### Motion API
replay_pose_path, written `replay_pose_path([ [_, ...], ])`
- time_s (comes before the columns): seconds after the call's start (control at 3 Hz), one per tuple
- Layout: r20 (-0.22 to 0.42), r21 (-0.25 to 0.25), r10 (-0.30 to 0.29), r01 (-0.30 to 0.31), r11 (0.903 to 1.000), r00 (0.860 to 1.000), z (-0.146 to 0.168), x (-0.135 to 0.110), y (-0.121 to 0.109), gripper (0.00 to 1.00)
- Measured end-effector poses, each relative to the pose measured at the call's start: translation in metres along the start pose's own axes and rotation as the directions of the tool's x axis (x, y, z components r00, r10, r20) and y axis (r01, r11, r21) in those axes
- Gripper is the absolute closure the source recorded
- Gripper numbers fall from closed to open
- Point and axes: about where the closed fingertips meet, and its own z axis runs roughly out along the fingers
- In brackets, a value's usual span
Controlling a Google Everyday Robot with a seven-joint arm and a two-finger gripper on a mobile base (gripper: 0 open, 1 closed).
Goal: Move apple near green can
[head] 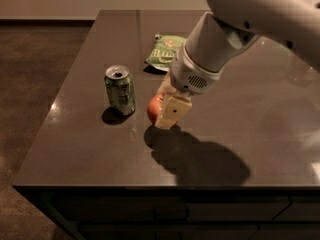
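Note:
The green can (120, 90), green and white with a silver top, stands upright on the dark table (90, 149) at the left. My gripper (164, 108) is just right of it, shut on the red apple (153, 108). The cream fingers (171, 112) cover most of the apple; only its left side shows. The apple is a short gap to the right of the can, close above the table, its shadow just under it.
A flat green crisp bag (163, 50) lies behind the gripper, toward the table's far side. My large white arm (235, 29) reaches in from the upper right. The table's front edge (150, 186) and left edge are near.

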Motion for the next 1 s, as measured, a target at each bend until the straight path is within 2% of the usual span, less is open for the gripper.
replay_pose_path([
  [0.33,0.008,-0.022,0.008,-0.008,0.9997,1.0,0.012,-0.011,-0.007,1.0],
  [0.67,0.008,-0.03,0.01,-0.01,0.9995,1.0,0.024,-0.017,-0.011,0.84],
  [1.0,0.002,-0.031,0.001,-0.001,0.9995,1.0,0.031,-0.019,-0.011,0.61],
])
